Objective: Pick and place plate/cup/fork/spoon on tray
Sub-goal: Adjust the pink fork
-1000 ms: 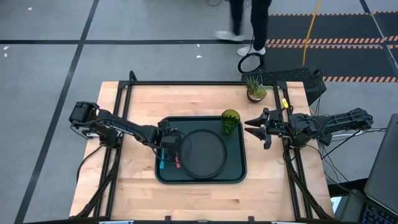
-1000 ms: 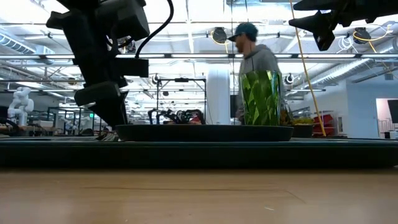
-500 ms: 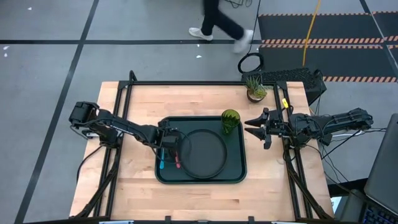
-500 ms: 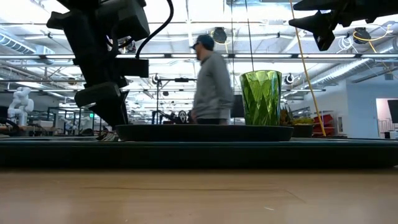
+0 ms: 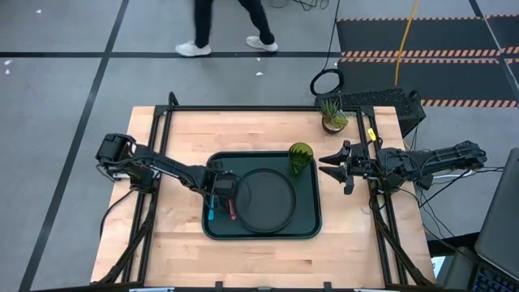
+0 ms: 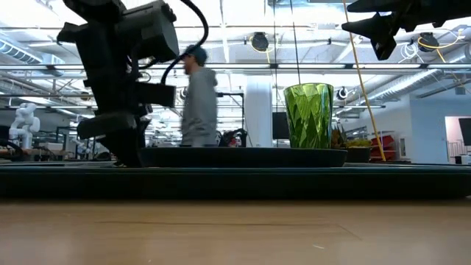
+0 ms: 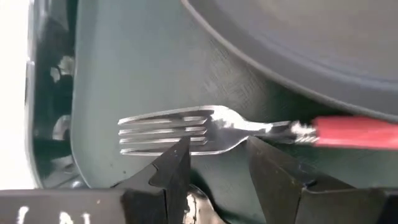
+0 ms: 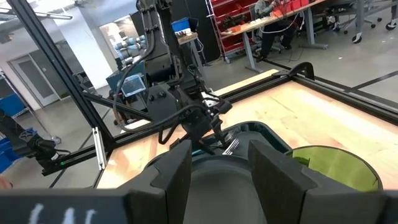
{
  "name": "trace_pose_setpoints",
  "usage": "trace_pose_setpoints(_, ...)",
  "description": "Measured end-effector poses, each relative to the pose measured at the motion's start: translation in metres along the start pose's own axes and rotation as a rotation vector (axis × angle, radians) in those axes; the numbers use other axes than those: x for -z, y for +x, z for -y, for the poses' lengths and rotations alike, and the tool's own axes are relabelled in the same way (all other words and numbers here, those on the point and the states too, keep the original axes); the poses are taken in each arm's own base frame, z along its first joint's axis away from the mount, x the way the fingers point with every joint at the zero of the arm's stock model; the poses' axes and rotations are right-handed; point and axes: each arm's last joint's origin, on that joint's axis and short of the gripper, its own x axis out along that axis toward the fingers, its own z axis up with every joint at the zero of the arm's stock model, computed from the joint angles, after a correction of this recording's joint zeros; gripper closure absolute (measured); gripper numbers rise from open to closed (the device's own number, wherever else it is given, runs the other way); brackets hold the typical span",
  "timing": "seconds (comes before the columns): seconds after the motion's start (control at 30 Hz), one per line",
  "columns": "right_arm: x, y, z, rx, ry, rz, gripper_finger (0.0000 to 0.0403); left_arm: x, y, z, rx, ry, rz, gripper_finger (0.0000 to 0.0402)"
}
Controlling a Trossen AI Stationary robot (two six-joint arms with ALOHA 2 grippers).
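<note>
tray [image 5: 308, 227]: holds plate [image 5: 268, 201], cup [image 5: 301, 158], spoon [image 5: 210, 212], fork [image 7: 249, 129] | my left end effector [image 7: 214, 163]: open, astride the fork on the tray floor | my right end effector [image 5: 324, 167]: open, empty, beside tray | left: lowering, I judge

The large dark green rectangular tray [image 5: 261, 229] lay at the middle of the wooden table [image 5: 178, 138]. The round dark plate [image 5: 265, 199] sat in it, right of the red-handled metal fork [image 5: 230, 209] and the blue-handled metal spoon [image 5: 210, 211], which lay side by side. The translucent green plastic tumbler [image 5: 300, 158] stood in the tray's far right corner. The small potted grassy plant [image 5: 332, 113] stood behind it, near the table's far edge.
</note>
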Motion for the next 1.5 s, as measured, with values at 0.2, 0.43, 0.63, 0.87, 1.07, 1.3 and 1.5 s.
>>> trace_pose_setpoints(0.2,0.0,0.0,0.0,0.0,-0.001,0.0,0.0252,0.0,0.004,0.001,-0.008,0.024,-0.01,0.0241)
trace_pose_setpoints(0.43,0.0,0.0,0.0,0.0,-0.001,0.0,0.0252,0.0,0.004,0.001,-0.007,0.057,-0.011,0.0241)
trace_pose_setpoints(0.63,0.0,0.0,0.0,0.0,-0.001,0.0,0.0252,0.0,0.004,0.001,-0.005,0.084,-0.011,0.0241)
trace_pose_setpoints(0.87,0.0,0.0,0.0,0.0,-0.001,-0.001,0.0252,0.001,-0.003,-0.001,0.005,0.082,-0.005,0.0241)
trace_pose_setpoints(1.07,0.0,0.0,0.0,0.0,-0.001,0.0,0.0252,0.003,-0.007,-0.003,-0.002,0.126,-0.021,0.0241)
trace_pose_setpoints(1.3,0.0,0.0,0.0,0.0,0.001,-0.001,0.0252,0.003,-0.006,-0.006,-0.004,0.168,-0.033,0.0241)
trace_pose_setpoints(1.5,0.0,0.0,0.0,0.0,0.006,0.0,0.0252,0.006,-0.002,-0.014,0.009,0.214,-0.072,0.0241)
